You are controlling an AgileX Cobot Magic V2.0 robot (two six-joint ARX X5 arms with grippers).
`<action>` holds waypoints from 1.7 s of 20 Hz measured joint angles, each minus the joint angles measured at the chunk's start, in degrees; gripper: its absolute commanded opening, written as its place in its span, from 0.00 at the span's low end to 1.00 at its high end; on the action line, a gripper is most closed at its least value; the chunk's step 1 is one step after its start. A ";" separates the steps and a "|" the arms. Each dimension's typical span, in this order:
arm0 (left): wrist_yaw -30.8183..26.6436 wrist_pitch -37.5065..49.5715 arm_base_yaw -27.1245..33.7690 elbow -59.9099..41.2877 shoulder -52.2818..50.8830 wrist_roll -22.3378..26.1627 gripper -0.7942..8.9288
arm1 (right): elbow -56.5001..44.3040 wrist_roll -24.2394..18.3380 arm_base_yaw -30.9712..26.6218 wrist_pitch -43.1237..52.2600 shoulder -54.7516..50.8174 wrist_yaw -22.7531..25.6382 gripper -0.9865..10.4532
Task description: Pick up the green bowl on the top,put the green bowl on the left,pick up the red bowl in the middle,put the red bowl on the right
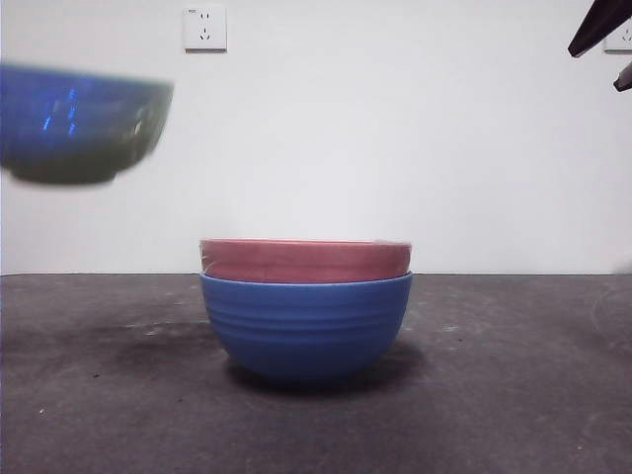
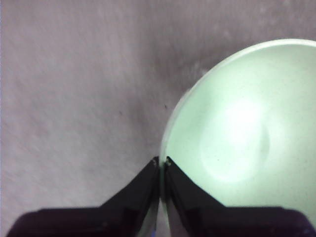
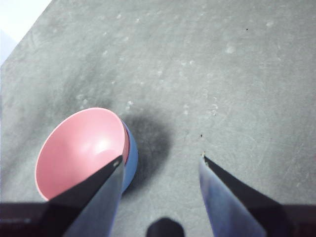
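Note:
The green bowl (image 1: 84, 123) hangs in the air at the far left of the front view, blurred and well above the table. In the left wrist view my left gripper (image 2: 161, 160) is shut on the rim of this green bowl (image 2: 242, 133), one jaw inside and one outside. The red bowl (image 1: 306, 261) sits nested in a blue ribbed bowl (image 1: 306, 331) at the table's middle. My right gripper (image 3: 160, 160) is open and empty, high above the table beside the red bowl (image 3: 79, 150).
The dark grey table (image 1: 494, 395) runs left and right of the bowl stack. A black arm tip (image 1: 597, 28) shows at the top right corner. A wall socket (image 1: 204, 27) is on the white wall behind.

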 measured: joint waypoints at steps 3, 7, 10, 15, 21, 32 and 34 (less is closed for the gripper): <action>1.70 6.32 2.64 -9.55 0.13 0.00 0.07 | 0.00 0.00 0.00 1.29 0.00 0.00 0.30; 8.63 17.57 4.39 -17.33 4.17 -0.04 0.07 | 0.00 0.00 0.00 1.49 0.00 -0.02 0.30; 9.86 20.59 4.61 -17.66 8.74 -0.04 0.07 | 0.00 0.00 0.00 1.49 0.02 -0.02 0.30; 9.90 22.62 4.63 -17.59 14.99 -0.07 0.07 | 0.00 0.00 0.00 1.49 0.02 0.00 0.30; 10.01 23.21 4.72 -17.53 15.61 -0.02 0.46 | 0.00 0.00 0.00 1.49 0.00 -0.04 0.32; 10.93 22.36 4.70 -17.55 -8.92 -1.03 0.47 | 14.10 -2.03 14.27 -5.95 12.44 4.57 0.32; 12.20 22.05 4.70 -17.55 -15.12 -1.90 0.47 | 18.64 -3.72 18.64 -12.07 18.32 10.40 0.32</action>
